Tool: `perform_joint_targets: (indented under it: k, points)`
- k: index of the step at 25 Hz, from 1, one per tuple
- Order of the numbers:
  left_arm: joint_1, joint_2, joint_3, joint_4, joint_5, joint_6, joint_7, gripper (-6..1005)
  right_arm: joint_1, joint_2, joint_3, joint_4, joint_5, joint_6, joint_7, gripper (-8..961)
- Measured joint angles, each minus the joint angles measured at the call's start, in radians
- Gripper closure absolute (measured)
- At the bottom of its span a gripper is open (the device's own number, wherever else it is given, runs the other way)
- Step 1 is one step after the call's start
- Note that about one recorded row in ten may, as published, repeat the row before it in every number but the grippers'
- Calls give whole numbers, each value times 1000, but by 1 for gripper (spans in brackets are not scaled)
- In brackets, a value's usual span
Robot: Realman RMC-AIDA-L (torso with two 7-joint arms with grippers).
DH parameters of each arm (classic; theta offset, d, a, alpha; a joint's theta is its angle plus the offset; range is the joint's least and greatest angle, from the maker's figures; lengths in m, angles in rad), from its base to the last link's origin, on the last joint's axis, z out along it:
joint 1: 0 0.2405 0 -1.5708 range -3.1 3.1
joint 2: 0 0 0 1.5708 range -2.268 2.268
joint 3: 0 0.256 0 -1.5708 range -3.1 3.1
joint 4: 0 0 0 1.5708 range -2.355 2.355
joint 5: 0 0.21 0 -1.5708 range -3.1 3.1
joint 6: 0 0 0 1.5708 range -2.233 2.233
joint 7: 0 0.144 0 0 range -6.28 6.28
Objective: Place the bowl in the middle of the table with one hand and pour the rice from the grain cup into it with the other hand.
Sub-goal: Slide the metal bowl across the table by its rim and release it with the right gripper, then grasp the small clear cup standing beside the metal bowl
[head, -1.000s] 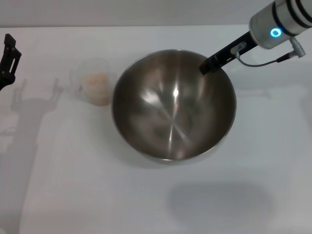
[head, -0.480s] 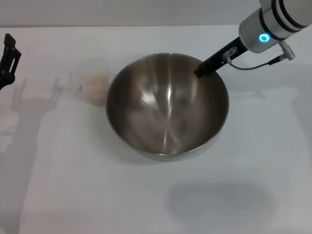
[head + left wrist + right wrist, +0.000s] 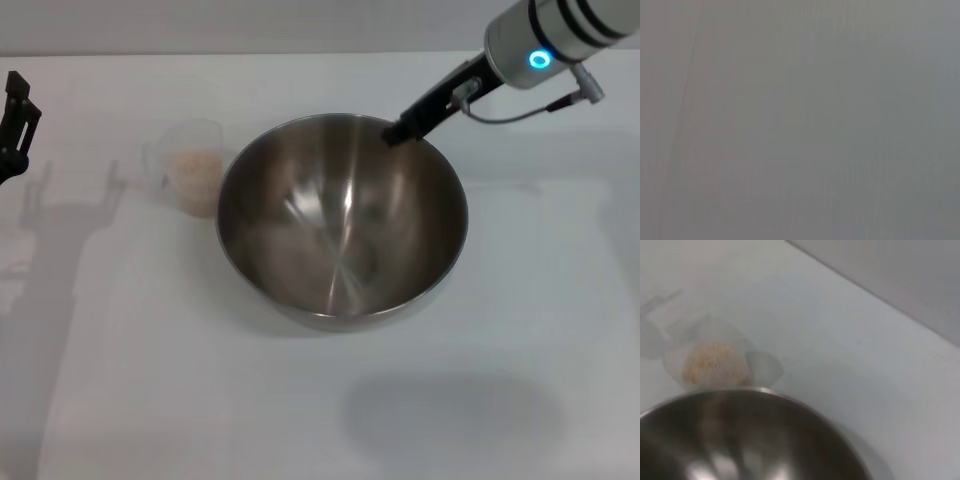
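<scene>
The steel bowl (image 3: pixel 340 225) stands upright near the middle of the white table (image 3: pixel 520 330). My right gripper (image 3: pixel 393 130) reaches down from the far right and its black tip is at the bowl's far right rim. The grain cup (image 3: pixel 193 165) stands just left of the bowl, close to its rim, with pale rice (image 3: pixel 197 165) inside. My left gripper (image 3: pixel 18 115) hangs at the far left edge, well clear of the cup, and its shadow shows two spread prongs. The right wrist view shows the bowl's rim (image 3: pixel 740 397) with the cup (image 3: pixel 715 357) and rice (image 3: pixel 712 362) beyond it.
The right arm's grey cable (image 3: pixel 520 112) loops beside the wrist above the table. The table's back edge (image 3: pixel 300 52) runs behind the bowl. The left wrist view shows only plain grey.
The right gripper carried the bowl a little to the left, closer to the cup. Since then the bowl has stayed put and the gripper tip has shifted up and left along the rim.
</scene>
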Motion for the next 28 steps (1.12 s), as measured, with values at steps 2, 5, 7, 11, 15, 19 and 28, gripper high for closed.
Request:
perform_joint_targets:
  k: [2, 5, 7, 11, 15, 19, 28]
  points:
    - [1, 0, 0, 0, 0, 1, -1, 256, -4, 0, 0, -38, -2, 9, 2, 599]
    - [3, 0, 0, 0, 0, 1, -3, 257, -8, 0, 5, -88, 0, 24, 3, 592]
    - [4, 0, 0, 0, 0, 2, -4, 258, -10, 0, 9, -124, 4, 28, 3, 588]
    - [5, 0, 0, 0, 1, 2, -3, 260, -25, 3, 0, -198, 19, 6, 3, 579]
    - [6, 0, 2, 0, 0, 2, -3, 262, -72, 6, -61, -283, 46, -101, -3, 571]
    - [6, 0, 3, 0, 0, -3, 3, 264, -199, 7, -258, -420, 52, -361, -5, 515]
    - [6, -1, 4, 2, 0, -6, 0, 269, -448, 10, -644, -425, 10, -1187, -9, 299]
